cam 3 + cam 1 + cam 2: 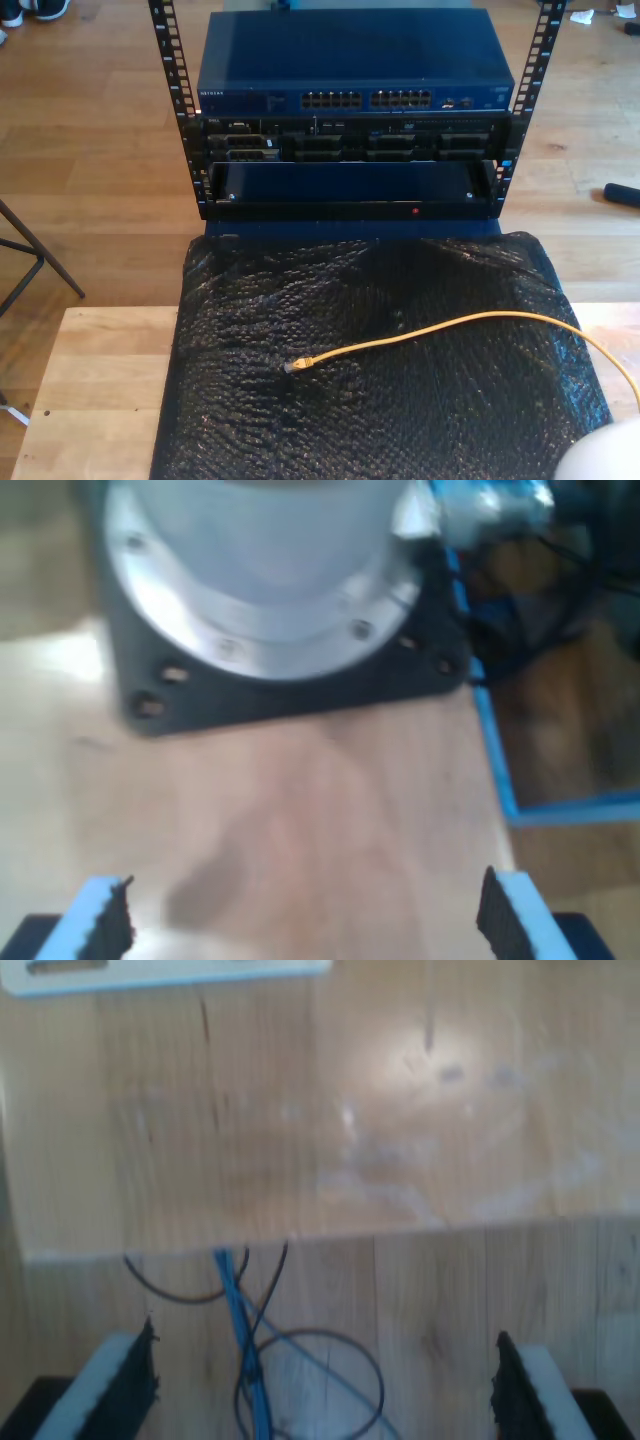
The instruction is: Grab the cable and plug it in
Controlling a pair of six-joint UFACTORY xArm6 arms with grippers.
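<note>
Cable (440, 332) lies loose on the black mat (400, 420), unplugged; our first gripper (305, 920) and second gripper (322, 1385) spread, empty, nothing started.

No text can be read with certainty: a small pale brand mark is carried on the dark blue rack-mounted network switch (355, 75), at its front panel's left end in the exterior view, too blurred to be made out.

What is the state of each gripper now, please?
My first gripper: open, holding nothing.
My second gripper: open, holding nothing.
</note>
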